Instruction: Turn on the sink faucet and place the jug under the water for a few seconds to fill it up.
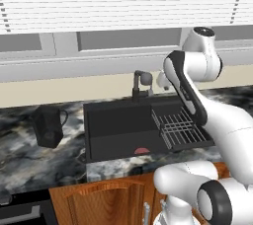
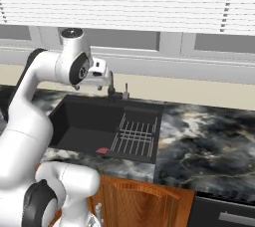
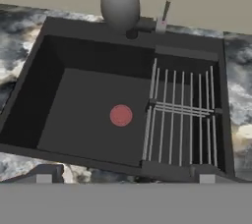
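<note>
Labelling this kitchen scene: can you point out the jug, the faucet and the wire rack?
jug [image 1: 48, 126]: left base view, its black body.
faucet [image 1: 143, 77]: left base view, its curved spout.
wire rack [image 3: 181, 116]: hand view, its middle bars.

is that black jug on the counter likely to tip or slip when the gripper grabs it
The jug looks rigid and boxy, so it probably won't deform. Its tapered sides may let fingers slide upward. It stands flat on the counter, so tipping seems unlikely unless pushed high.
</note>
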